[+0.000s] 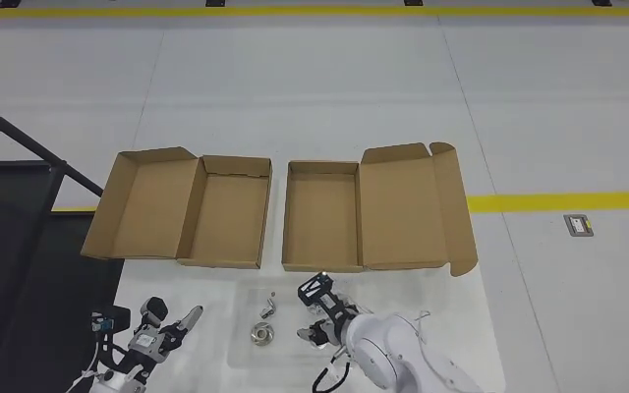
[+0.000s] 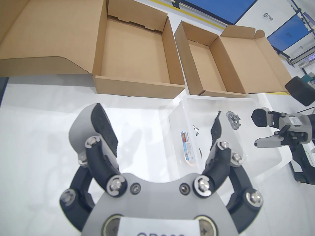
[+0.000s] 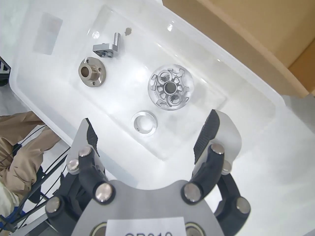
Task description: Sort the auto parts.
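A clear plastic tray (image 3: pixel 61 124) holds loose metal parts: a small bracket (image 3: pixel 108 46), a flanged bushing (image 3: pixel 92 72), a toothed carrier disc (image 3: pixel 170 90) and a plain ring (image 3: pixel 144 123). My right gripper (image 3: pixel 150 119) hangs open over the tray's near side, with the ring below the gap between its fingers. It grips nothing. In the top view the right gripper (image 1: pixel 313 312) is over the tray (image 1: pixel 285 356), near the bracket (image 1: pixel 267 302) and bushing (image 1: pixel 262 334). My left gripper (image 2: pixel 157 109) is open and empty above bare table, to the left of the tray (image 2: pixel 246 101).
Two open cardboard boxes stand side by side behind the tray, a left one (image 1: pixel 228 211) and a right one (image 1: pixel 322 216), flaps folded outward. The right box's wall (image 3: pixel 233 25) runs close along the tray's far side. A black frame stands at the far left (image 1: pixel 39 157).
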### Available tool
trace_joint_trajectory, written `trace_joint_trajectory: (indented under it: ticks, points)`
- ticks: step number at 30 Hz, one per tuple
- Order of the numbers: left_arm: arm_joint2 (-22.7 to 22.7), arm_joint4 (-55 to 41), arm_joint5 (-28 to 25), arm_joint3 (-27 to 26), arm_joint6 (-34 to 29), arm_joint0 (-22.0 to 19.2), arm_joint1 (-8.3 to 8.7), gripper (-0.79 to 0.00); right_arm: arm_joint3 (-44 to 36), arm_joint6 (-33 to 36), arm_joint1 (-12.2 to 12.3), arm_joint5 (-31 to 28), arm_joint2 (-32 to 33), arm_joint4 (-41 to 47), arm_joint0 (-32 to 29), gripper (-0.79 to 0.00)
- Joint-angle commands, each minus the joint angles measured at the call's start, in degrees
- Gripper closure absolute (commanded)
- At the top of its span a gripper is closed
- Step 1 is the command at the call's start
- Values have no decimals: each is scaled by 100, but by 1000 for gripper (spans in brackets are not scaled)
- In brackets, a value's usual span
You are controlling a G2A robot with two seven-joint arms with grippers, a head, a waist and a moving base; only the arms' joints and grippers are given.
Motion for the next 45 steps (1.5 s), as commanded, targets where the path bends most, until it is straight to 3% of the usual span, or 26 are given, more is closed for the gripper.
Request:
trace_joint_trajectory:
  ticks: [1,7,25,30,33,34,35,36,39,45]
  points:
    - [0,0,0,0,0,0,0,-785,242,22,-70,166,-74,76,170,-785]
    - [0,0,0,0,0,0,0,-785,775,-118,-240,551,-236,182,443,-785]
    - [0,0,0,0,0,0,0,-785,1278,-313,-549,1213,-568,-387,563,-785]
    - [0,0,0,0,0,0,0,-785,1483,-347,-640,1247,-585,-396,639,-730]
    - [0,0,0,0,0,0,0,-785,1587,-359,-689,1255,-578,-385,675,-650]
    - [0,0,0,0,0,0,0,-785,1612,-369,-703,1254,-573,-383,681,-579]
    - [0,0,0,0,0,0,0,-785,1626,-387,-715,1252,-564,-377,681,-400]
    - [0,0,0,0,0,0,0,-785,1621,-413,-725,1246,-553,-383,674,-357]
    - [0,0,0,0,0,0,0,-785,1491,-493,-736,1198,-530,-445,588,0]
    - [0,0,0,0,0,0,0,-785,865,-576,-690,1020,-437,-719,244,0]
